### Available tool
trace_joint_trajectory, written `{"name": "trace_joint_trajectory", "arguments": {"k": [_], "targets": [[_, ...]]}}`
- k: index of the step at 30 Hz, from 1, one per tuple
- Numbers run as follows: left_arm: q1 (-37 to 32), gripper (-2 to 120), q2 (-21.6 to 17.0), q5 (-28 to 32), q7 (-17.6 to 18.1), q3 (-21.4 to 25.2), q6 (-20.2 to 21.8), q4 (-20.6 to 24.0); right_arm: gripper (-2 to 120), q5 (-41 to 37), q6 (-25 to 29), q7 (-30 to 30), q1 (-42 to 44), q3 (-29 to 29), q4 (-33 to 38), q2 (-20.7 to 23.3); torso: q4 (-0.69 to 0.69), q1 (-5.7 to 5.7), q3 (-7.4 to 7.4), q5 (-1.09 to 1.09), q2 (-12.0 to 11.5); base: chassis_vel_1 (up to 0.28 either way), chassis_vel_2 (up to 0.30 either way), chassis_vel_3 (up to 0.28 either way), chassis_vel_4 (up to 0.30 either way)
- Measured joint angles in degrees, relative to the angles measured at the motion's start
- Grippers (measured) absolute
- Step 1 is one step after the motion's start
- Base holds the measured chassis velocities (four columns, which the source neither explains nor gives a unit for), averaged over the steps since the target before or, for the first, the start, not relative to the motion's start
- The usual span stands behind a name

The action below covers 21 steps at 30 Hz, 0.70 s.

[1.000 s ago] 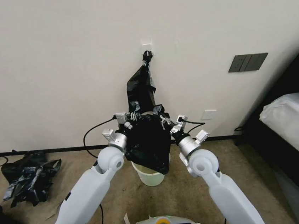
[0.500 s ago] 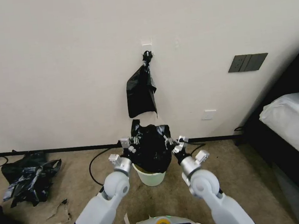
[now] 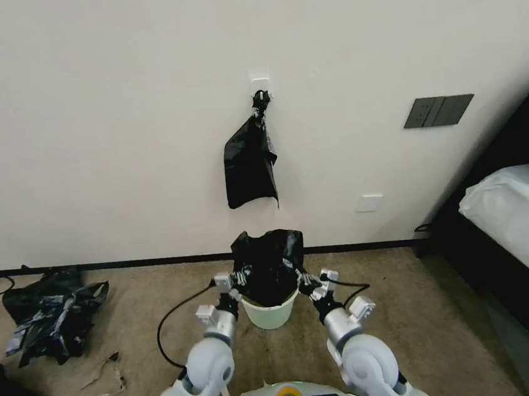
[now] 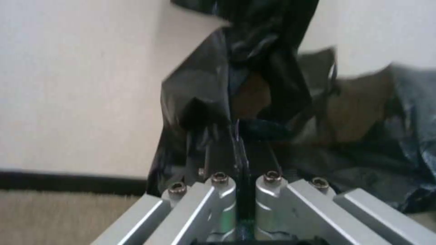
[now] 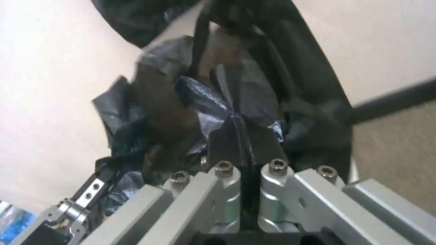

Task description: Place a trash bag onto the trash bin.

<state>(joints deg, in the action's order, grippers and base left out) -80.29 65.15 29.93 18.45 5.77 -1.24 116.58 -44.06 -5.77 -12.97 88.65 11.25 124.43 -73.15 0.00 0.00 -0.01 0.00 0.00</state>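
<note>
Between the left gripper (image 3: 238, 285) and right gripper (image 3: 306, 284), the bag (image 3: 269, 265) and bin (image 3: 269, 314) fill the gap. Bare carpet (image 3: 412, 283) lies open outside each. Just beyond them stands the wall (image 3: 114, 144), a black bundle (image 3: 249, 165) hanging above.

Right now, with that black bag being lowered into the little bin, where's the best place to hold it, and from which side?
By its open top edge, one hold on each side. The trash bag is thin and limp, so pinching opposite edges keeps its mouth spread over the trash bin. The left gripper and right gripper are each shut on an edge this way, one from either side of the bin.
</note>
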Motion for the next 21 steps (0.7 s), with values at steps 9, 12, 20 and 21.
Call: {"name": "trace_joint_trajectory", "arguments": {"k": [9, 12, 20, 21], "targets": [[-8.08, 0, -0.11, -1.6, 1.05, 1.36, -0.33, 1.18, 0, 0.16, -1.3, -2.24, 4.44, -0.64, -0.14, -0.03, 0.01, 0.0, 0.01, 0.01, 0.0, 0.0, 0.0, 0.0, 0.0], [-10.17, 0, 0.12, -2.53, 0.96, 1.32, -0.9, 1.04, 0, 0.28, -1.88, -2.78, 5.39, -1.82, -0.14, -0.28, 0.01, 0.0, 0.0, 0.01, 0.0, 0.0, 0.0, 0.0, 0.0], [-10.85, 0, 1.15, -3.98, 2.01, 1.48, -1.35, 1.06, 0, 0.11, -3.3, -4.99, 6.68, -2.62, 0.19, -0.8, 0.0, 0.0, 0.01, 0.0, 0.0, 0.0, 0.0, 0.0, 0.0], [-11.03, 0, 0.99, -4.06, 2.26, 1.73, -1.35, 1.77, 0, -0.03, -3.41, -5.26, 6.98, -2.34, 0.6, -0.71, -0.01, 0.0, 0.01, 0.0, 0.0, 0.0, 0.0, 0.0, 0.0]]}}
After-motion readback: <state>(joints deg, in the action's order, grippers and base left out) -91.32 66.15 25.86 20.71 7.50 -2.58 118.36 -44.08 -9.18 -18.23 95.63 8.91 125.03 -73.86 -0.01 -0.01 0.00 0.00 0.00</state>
